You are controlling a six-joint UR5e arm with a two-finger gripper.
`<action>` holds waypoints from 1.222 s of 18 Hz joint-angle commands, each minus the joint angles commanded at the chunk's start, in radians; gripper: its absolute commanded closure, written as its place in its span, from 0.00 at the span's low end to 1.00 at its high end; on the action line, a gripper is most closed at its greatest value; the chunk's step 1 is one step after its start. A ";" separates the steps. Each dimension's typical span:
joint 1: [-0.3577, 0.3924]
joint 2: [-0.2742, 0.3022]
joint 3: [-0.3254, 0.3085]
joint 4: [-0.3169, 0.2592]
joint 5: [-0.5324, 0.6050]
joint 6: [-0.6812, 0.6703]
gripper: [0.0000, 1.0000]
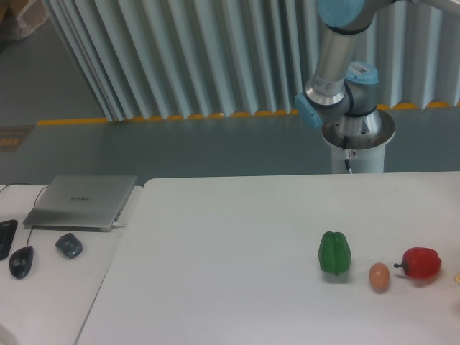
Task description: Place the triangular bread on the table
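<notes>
The white table fills the lower part of the camera view. The triangular bread is out of view. At the right frame edge a tiny yellowish sliver shows, too small to identify. Only the arm's base and lower links are visible, behind the table's far edge. The gripper is outside the frame.
A green pepper, a small orange-pink egg-like ball and a red pepper lie in a row at the table's right. On the adjoining desk at the left sit a grey laptop and two mice.
</notes>
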 joint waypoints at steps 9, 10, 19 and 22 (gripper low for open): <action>-0.157 -0.011 -0.017 0.034 0.017 -0.209 1.00; -0.167 -0.011 -0.028 0.061 0.018 -0.236 1.00; -0.319 -0.092 -0.066 0.358 0.175 -0.568 1.00; -0.348 -0.110 -0.075 0.460 0.178 -0.692 1.00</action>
